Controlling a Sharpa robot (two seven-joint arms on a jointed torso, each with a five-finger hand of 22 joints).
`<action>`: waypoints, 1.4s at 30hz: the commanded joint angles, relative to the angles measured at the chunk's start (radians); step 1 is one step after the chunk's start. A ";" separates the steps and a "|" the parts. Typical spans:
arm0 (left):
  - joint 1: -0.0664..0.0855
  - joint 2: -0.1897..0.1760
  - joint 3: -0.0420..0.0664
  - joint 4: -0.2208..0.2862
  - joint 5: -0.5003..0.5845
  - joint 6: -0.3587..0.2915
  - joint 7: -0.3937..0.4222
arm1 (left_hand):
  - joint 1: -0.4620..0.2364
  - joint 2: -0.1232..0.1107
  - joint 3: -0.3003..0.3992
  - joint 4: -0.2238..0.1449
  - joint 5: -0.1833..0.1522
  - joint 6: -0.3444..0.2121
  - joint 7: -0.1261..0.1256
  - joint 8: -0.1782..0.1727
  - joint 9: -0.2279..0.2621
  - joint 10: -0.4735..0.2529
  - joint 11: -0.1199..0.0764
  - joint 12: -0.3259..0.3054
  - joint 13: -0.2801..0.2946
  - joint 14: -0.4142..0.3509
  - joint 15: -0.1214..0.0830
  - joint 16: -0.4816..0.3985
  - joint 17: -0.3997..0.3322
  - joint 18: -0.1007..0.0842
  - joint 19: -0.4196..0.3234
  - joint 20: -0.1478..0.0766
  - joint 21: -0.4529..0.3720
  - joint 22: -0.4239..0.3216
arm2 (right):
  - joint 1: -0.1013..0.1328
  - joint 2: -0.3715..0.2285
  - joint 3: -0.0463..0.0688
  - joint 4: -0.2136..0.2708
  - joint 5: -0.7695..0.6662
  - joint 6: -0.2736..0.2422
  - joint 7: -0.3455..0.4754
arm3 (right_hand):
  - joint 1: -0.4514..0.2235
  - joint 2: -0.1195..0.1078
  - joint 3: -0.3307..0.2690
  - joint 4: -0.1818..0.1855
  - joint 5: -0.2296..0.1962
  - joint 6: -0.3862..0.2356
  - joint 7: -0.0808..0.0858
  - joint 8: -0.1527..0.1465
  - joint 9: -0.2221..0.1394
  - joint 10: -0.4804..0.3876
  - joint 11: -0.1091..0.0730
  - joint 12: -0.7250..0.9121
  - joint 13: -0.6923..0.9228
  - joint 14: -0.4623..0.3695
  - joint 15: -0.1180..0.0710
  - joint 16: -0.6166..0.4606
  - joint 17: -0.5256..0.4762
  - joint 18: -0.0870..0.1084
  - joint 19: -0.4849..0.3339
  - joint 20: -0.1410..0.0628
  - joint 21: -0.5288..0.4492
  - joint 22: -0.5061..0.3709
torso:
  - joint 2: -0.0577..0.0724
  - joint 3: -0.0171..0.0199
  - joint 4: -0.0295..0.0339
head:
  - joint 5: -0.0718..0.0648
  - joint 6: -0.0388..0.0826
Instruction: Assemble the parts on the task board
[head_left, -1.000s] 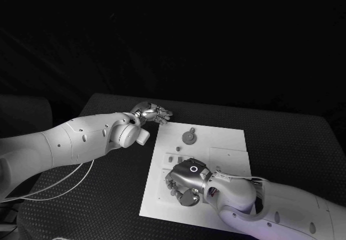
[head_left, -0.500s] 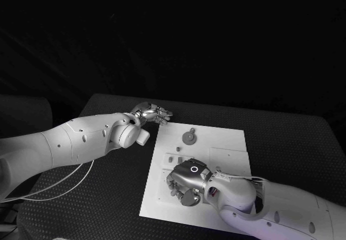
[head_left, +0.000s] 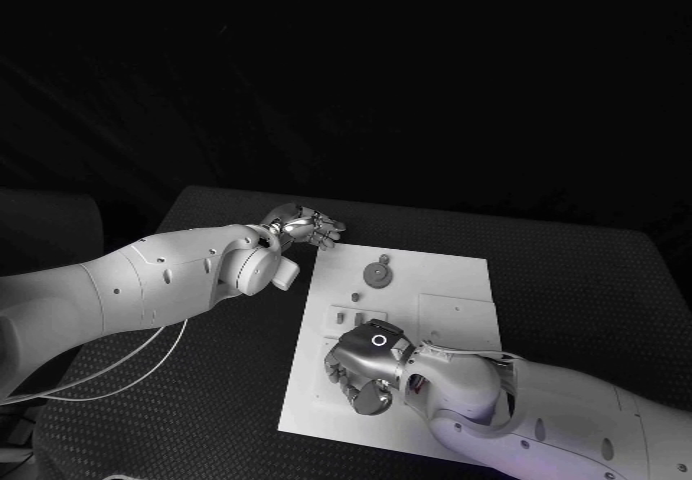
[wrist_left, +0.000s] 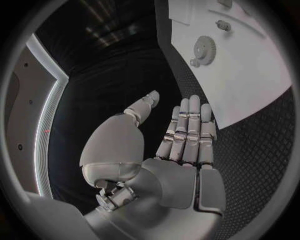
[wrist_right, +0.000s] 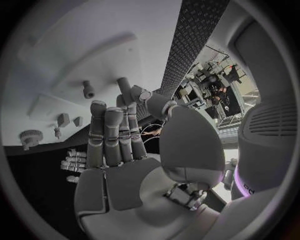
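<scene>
Right hand (head_left: 368, 365) hangs over the near part of the task board (head_left: 447, 300), toward its left edge, and I see it from behind in the head view. In the right wrist view this hand (wrist_right: 119, 150) has its fingers (wrist_right: 106, 135) straight and side by side, the thumb closed toward their tips, and a small grey peg is between them, so I call it holding the peg. The hand does not touch the board.

My left hand (head_left: 306, 228) is over the black table (head_left: 606, 290), just beyond the far left corner of the board. In the left wrist view the left hand (wrist_left: 169, 150) has its fingers straight and close together, the thumb set apart, and it holds nothing.

On the board, a gear (head_left: 379, 273) lies flat near the far edge, a little left of the middle, with a small peg (head_left: 384, 259) just beyond it. In the left wrist view I see the same gear (wrist_left: 204, 48) with its teeth. Two small parts (head_left: 356, 297) stand near the middle of the board, just beyond the right hand, and in the right wrist view I see a short peg (wrist_right: 88, 89) standing upright on the white plate.
</scene>
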 joint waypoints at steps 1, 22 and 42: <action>0.000 0.000 0.001 0.003 0.005 0.014 0.004 | -0.005 0.004 -0.001 0.006 -0.004 -0.009 0.001 0.005 -0.001 -0.010 0.000 0.003 -0.002 0.009 0.001 -0.005 0.002 0.010 0.004 0.001 -0.005 0.001 | -0.014 0.003 -0.011 -0.011 0.003 0.033 0.006 | -0.003 0.009 0.008 -0.001 0.006 0.008 0.001 0.003 0.001 0.074 -0.029 0.047 0.075 -0.004 -0.006 0.000 0.001 0.025 0.003 -0.003 0.005 0.018 | 0.000 0.0002 0.0009 | -0.001 -0.001; 0.001 -0.003 0.001 0.002 0.005 0.018 0.000 | -0.006 0.004 -0.002 0.006 -0.005 -0.009 0.001 0.005 -0.001 -0.011 0.000 0.003 -0.002 0.008 0.002 -0.007 0.003 0.010 0.004 0.001 -0.005 0.001 | -0.018 -0.010 -0.012 -0.019 0.047 0.014 0.010 | -0.031 -0.056 0.034 0.008 0.008 -0.019 0.015 -0.021 -0.005 0.046 -0.016 0.023 0.076 -0.021 0.006 -0.017 -0.003 0.024 -0.016 0.009 -0.007 0.015 | 0.000 0.0009 -0.0010 | -0.001 -0.002; 0.000 -0.007 0.001 0.002 0.005 0.019 -0.001 | -0.007 0.004 -0.002 0.006 -0.005 -0.011 0.002 0.005 -0.002 -0.012 0.001 0.004 -0.002 0.008 0.002 -0.009 0.005 0.010 0.004 0.001 -0.006 0.002 | -0.018 -0.022 -0.012 -0.017 0.075 -0.038 0.009 | -0.090 -0.084 -0.065 -0.033 0.010 -0.146 0.071 -0.098 -0.039 -0.088 0.039 -0.062 0.056 -0.073 0.058 -0.036 -0.014 0.025 -0.075 0.035 -0.018 0.020 | 0.000 0.0006 -0.0012 | -0.004 0.001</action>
